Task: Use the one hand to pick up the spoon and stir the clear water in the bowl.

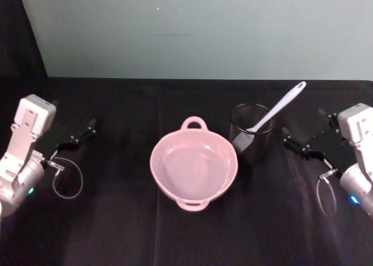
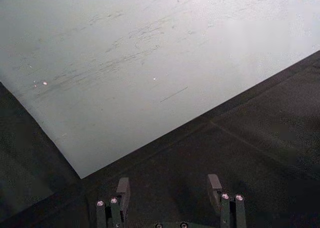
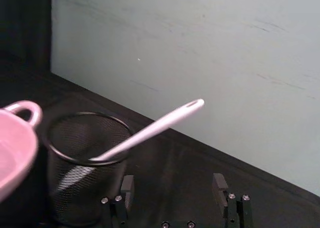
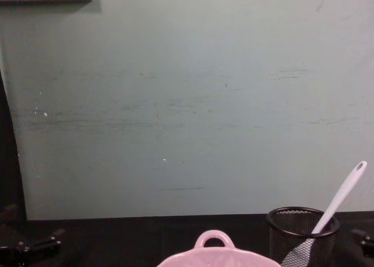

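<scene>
Right gripper [image 1: 303, 126] hangs jaws apart beside the cup [image 1: 260, 149] holding the spoon [image 1: 280, 107], left gripper [image 1: 76, 138] likewise far left.

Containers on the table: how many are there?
2. The pink bowl sits at the centre; the black mesh cup stands beside it on the right, holding the spoon.

Your left arm [image 1: 23, 155] sits at the left edge of the head view, and your right arm [image 1: 356, 161] at the right edge. Both are low, with wrists angled inward. Left gripper [image 2: 168, 187]: jaws spread wide apart. Right gripper [image 3: 173, 184]: the same, jaws parted.
</scene>
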Robot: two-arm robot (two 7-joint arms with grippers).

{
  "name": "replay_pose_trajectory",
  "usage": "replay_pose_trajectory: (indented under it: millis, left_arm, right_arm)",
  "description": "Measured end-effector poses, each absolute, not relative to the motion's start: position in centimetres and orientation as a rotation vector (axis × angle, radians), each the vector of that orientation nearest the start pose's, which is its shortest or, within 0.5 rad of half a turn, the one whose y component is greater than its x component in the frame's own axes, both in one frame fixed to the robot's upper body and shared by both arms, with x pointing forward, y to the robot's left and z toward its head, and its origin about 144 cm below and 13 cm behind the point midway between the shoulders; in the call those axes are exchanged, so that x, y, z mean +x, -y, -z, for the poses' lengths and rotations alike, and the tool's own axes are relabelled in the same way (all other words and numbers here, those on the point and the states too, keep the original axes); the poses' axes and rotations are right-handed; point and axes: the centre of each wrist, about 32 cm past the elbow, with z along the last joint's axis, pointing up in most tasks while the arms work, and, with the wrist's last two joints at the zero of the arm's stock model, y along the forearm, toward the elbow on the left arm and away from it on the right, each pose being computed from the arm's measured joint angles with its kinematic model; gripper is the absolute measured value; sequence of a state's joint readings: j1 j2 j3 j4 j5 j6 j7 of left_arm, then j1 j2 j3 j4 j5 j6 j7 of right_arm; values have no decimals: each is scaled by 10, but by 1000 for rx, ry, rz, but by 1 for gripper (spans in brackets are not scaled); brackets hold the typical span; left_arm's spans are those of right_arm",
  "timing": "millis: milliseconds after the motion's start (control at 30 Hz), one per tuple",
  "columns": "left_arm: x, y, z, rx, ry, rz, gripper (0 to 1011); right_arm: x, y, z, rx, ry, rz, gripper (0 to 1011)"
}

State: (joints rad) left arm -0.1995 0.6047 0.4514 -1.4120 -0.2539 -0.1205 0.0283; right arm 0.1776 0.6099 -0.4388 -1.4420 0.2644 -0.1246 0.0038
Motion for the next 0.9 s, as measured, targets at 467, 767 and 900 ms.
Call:
replay_pose_trajectory:
  millis: [467, 767, 900]
  left_arm:
    - [489, -310, -1140, 304, 285, -1248, 1011]
    - [489, -310, -1140, 305, 285, -1248, 1011]
    - [489, -310, -1140, 304, 285, -1248, 1011]
  right_arm:
    - [476, 315, -1162, 18, -96, 1135, 1003]
    - [488, 318, -1164, 202, -370, 1091, 1003]
    - [494, 314, -1163, 246, -430, 1084, 1002]
